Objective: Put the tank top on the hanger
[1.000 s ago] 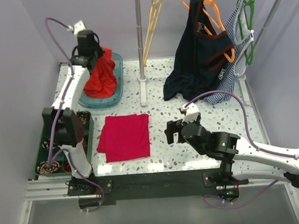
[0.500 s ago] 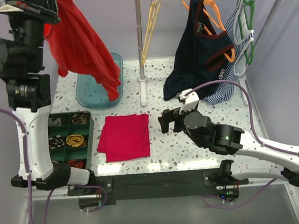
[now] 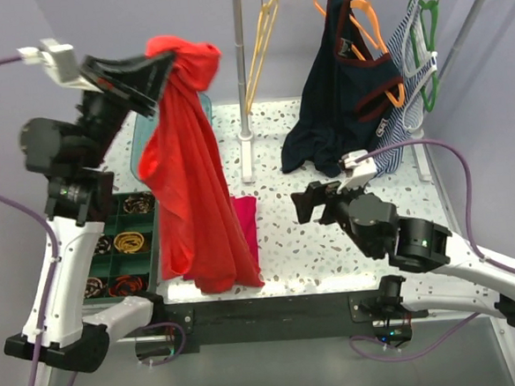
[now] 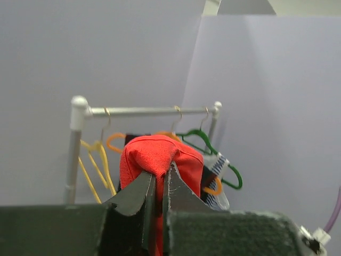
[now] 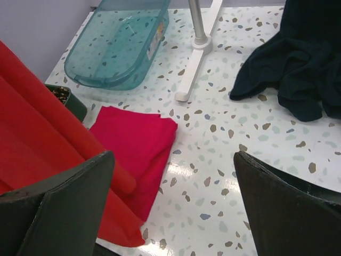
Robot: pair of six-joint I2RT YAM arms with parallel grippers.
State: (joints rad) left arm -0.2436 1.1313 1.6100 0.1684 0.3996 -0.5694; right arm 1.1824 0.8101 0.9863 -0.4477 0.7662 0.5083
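The left gripper (image 3: 167, 67), jaws pinching a bunched corner, held the tank top (image 3: 191, 198) aloft over the table (image 3: 283, 235), left of the hanger (image 3: 261, 51) on the rail (image 4: 154, 111). So small a bite could slip, or the bunched cloth could miss the hanger's arm. The left wrist view showed the pinch. The right wrist view showed the right gripper (image 5: 173, 160) with its jaws spread and empty.

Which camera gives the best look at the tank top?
Top external: the tank top hangs full length from the left gripper. Left wrist shows only the pinched bunch; right wrist only a lower fold.
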